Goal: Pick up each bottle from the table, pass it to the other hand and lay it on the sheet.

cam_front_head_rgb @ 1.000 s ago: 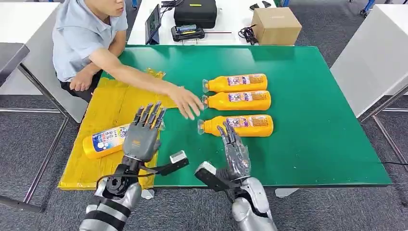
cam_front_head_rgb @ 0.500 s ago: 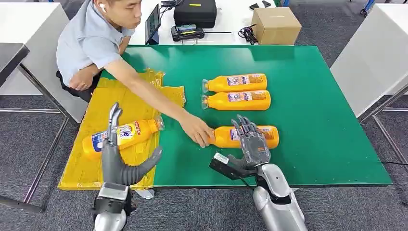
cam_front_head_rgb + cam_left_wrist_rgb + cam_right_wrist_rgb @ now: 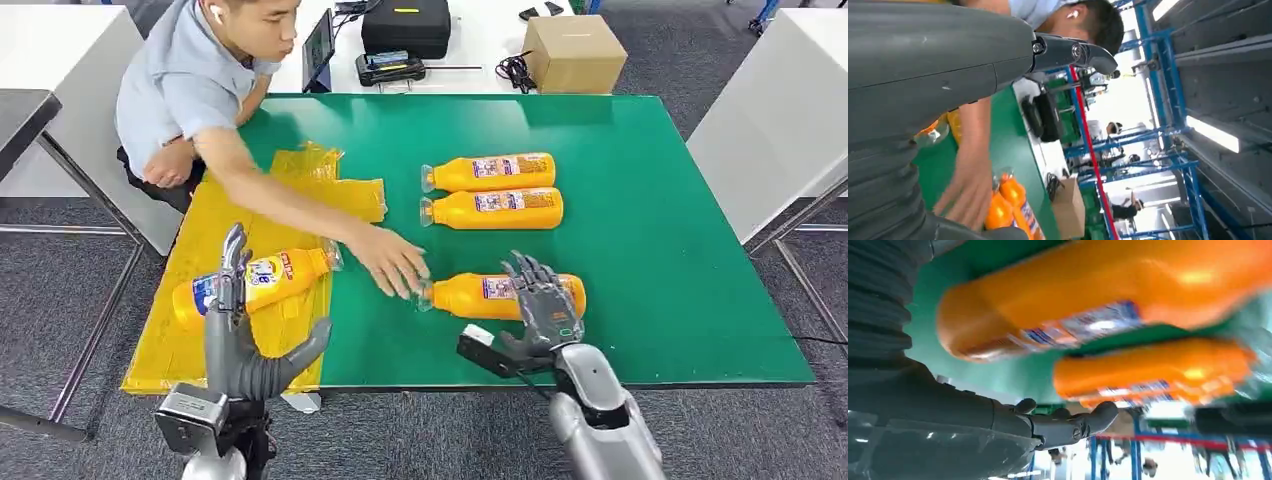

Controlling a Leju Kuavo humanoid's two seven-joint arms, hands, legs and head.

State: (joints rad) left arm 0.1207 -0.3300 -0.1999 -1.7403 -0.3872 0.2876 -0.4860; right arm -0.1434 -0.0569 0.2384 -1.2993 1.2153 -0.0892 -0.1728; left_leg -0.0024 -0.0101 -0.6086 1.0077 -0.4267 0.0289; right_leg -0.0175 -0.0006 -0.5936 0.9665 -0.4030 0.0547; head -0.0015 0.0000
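Our right hand (image 3: pixel 545 300) hovers, fingers apart, over the nearest bottle (image 3: pixel 490 296); we should wait for the person's hand (image 3: pixel 392 260) beside it to leave, then wrap mid-body.

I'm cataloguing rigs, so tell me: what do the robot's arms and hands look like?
Both arms are silver metal. The left hand and right hand are grey with darker slender fingers. A boxy black and silver block juts from the right wrist; the left wrist has a similar one. The wrist views show grey ribbed covers.
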